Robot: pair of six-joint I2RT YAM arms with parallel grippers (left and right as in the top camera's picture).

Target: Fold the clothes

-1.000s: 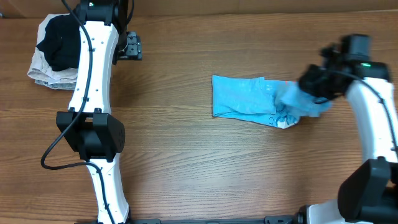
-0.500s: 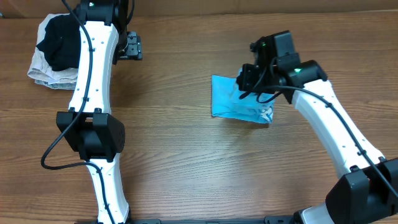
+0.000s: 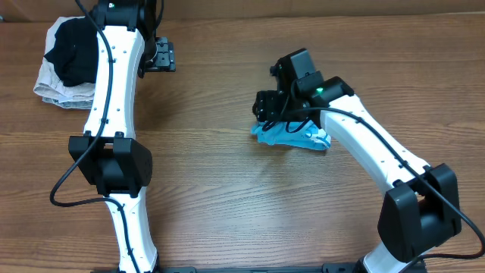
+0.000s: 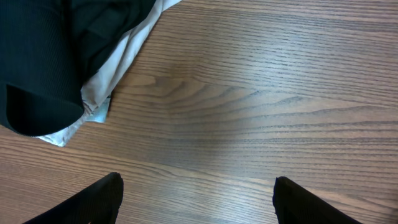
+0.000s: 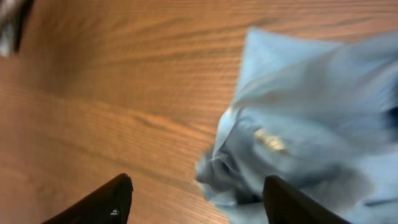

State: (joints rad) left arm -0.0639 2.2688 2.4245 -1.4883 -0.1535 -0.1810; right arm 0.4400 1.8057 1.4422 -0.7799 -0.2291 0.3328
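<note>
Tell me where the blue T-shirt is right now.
In the overhead view the T-shirt lies bunched on the table, right of centre, just under the right gripper, far from the black garment at top left.

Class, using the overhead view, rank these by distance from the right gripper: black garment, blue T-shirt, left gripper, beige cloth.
From the right gripper:
1. blue T-shirt, right beside it.
2. left gripper, off to its left.
3. black garment and beige cloth, far-left pile; too close to call.
</note>
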